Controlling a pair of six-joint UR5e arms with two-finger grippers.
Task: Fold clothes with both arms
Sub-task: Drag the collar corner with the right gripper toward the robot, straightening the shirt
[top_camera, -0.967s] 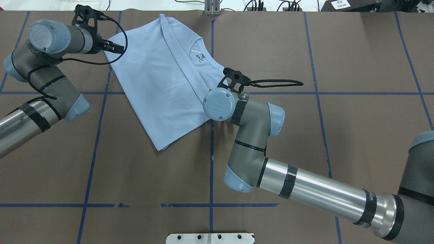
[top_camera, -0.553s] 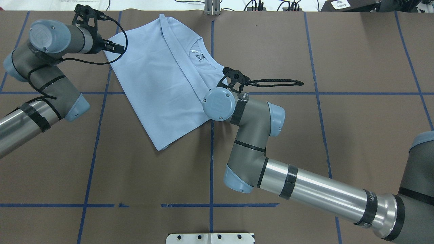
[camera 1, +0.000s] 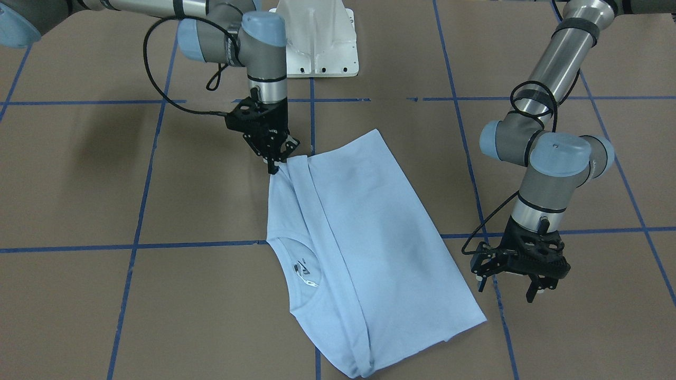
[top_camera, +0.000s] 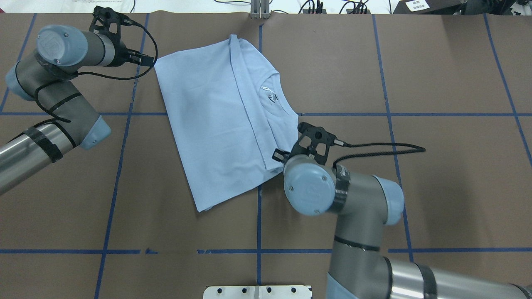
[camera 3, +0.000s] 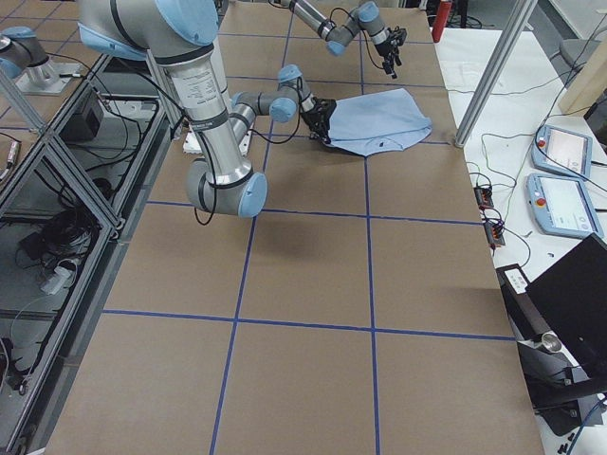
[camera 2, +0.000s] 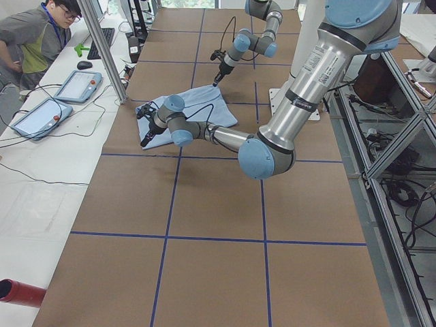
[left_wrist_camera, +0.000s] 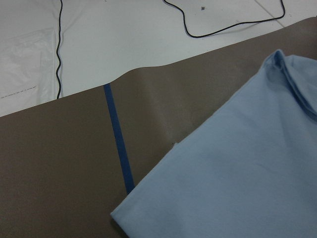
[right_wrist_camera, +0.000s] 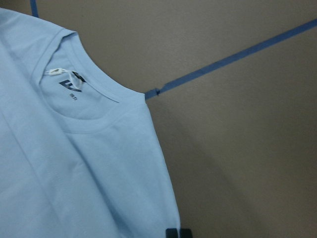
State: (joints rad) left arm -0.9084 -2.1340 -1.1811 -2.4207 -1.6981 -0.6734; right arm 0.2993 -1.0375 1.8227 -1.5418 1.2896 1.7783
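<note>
The right gripper (camera 1: 274, 163) has its jaws closed on one corner of the light blue T-shirt (camera 1: 369, 227), and the fabric is drawn to a point between the tips. From that pinch the shirt spreads flat across the brown table (camera 1: 105, 200), folded lengthwise. Its round neck and inner label (right_wrist_camera: 62, 74) lie a short way along the edge from the jaws. The left gripper (camera 1: 506, 287) hangs with its jaws spread and holding nothing, just beside the shirt's opposite edge and clear of the cloth. A blue tape line (left_wrist_camera: 119, 144) crosses the table beneath those jaws.
</note>
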